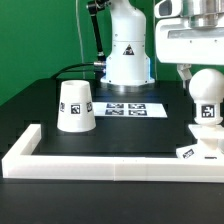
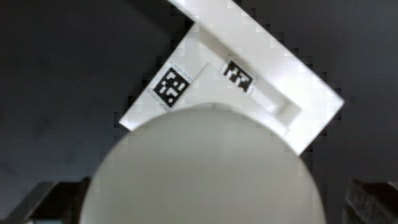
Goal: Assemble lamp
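Observation:
The white bulb (image 1: 205, 92) stands upright on the flat lamp base (image 1: 196, 150) at the exterior view's right, just behind the front rail. My gripper (image 1: 202, 74) hangs over the bulb's round head, open, with one finger on each side of it. In the wrist view the bulb head (image 2: 205, 160) fills the lower middle, and the dark fingertips (image 2: 54, 203) show at both lower corners, apart from it. Beneath the bulb lies the tagged base (image 2: 240, 85). The cone-shaped shade (image 1: 76, 105) stands by itself at the exterior view's left.
A long white rail (image 1: 100, 165) borders the front and turns back at the left corner. The marker board (image 1: 133, 108) lies flat in front of the robot's pedestal (image 1: 128, 60). The table is black.

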`<act>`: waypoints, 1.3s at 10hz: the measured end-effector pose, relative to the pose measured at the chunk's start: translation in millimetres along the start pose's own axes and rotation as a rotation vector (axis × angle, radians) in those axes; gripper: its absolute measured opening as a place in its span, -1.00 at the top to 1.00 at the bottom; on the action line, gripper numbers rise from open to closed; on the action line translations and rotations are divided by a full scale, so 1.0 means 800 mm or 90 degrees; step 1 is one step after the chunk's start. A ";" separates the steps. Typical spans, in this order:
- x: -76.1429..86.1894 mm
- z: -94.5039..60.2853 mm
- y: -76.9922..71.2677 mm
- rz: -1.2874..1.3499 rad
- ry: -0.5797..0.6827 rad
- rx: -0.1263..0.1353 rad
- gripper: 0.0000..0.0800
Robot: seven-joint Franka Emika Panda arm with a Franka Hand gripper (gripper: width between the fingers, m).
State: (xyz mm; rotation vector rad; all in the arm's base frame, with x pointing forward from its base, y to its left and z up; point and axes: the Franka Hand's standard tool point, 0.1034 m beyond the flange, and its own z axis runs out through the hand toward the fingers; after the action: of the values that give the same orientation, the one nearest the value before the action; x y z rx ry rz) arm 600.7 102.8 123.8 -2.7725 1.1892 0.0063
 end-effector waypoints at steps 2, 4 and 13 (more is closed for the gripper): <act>-0.003 0.003 0.000 -0.121 0.003 0.002 -0.75; -0.005 0.004 0.001 -0.246 0.010 0.002 -0.75; -0.004 0.007 0.003 -0.676 0.031 -0.008 -0.75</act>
State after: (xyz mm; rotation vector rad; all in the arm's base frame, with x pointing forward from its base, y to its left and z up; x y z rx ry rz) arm 596.5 104.2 118.2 -3.0338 -0.3797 -0.1482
